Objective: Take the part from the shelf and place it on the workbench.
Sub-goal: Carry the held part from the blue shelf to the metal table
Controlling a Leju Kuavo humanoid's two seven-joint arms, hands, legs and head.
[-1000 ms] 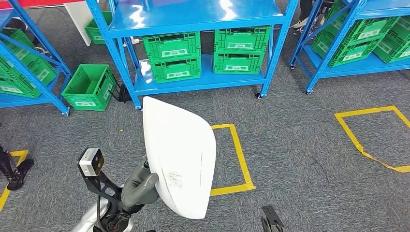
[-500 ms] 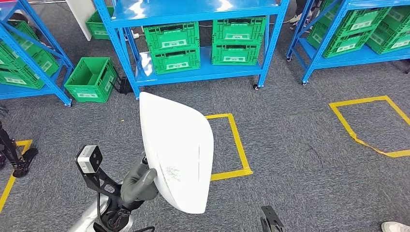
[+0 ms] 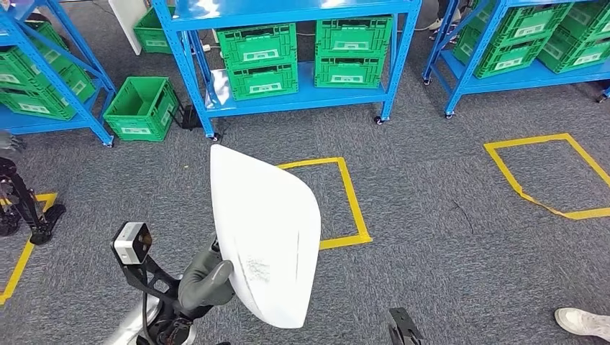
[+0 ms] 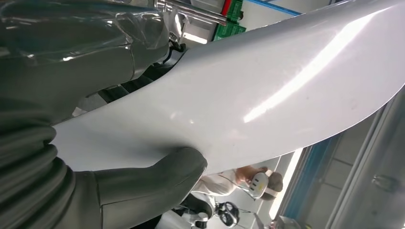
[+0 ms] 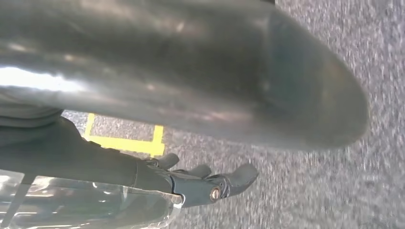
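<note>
The part is a large white curved panel, standing on edge in front of me over the grey carpet. My left hand grips its lower edge, the thumb pressed on the near face. In the left wrist view the thick grey thumb presses against the glossy white part. My right hand hangs low over the carpet with dark fingers apart and nothing in them.
Ahead stands a blue shelf with green crates; another green crate sits on the floor. Yellow tape squares mark the carpet. A person's shoe is at the lower right, another robot's black legs at the left.
The whole picture has shifted: shelves and tape squares slid toward the top, so the camera moved back from the shelf. A shoe has come in at the lower right. The left hand's hold is unchanged.
</note>
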